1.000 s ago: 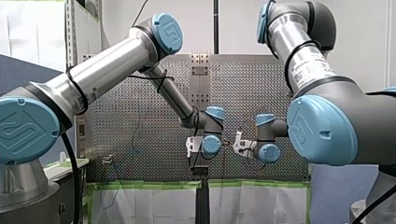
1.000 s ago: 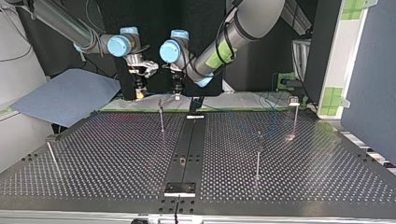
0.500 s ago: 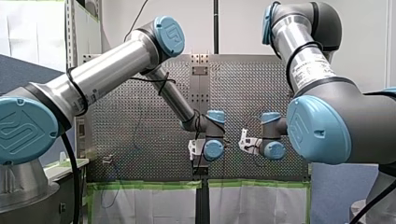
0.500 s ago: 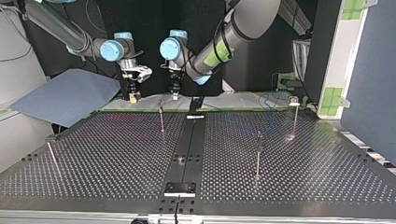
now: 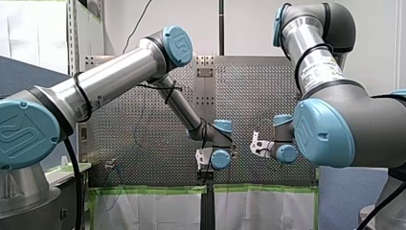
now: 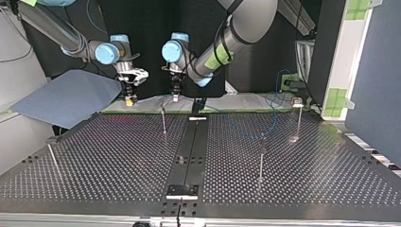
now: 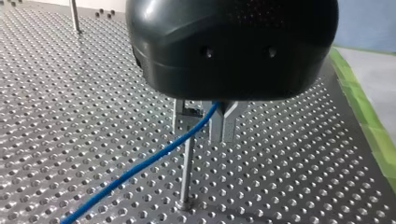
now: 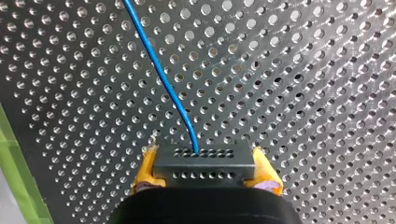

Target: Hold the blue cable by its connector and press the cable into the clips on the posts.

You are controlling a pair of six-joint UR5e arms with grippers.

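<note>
- Yellow pads of my right end effector (image 8: pixel 205 173), at the top view's left, clamp the black connector (image 8: pixel 205 163); a hard tug could slip it.
- Blue cable (image 8: pixel 173 93) runs from it between my left end effector (image 7: pixel 203 122)'s parted metal fingers (image 7: pixel 224 123), just above a post (image 7: pixel 187 172).
- Descending off-line from here could miss the clip or bend that thin post.

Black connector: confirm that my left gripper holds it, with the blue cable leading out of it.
Wrong arm. My right gripper holds the black connector, clamped between its yellow pads; the blue cable does lead out of it. The right wrist view shows this.
</note>
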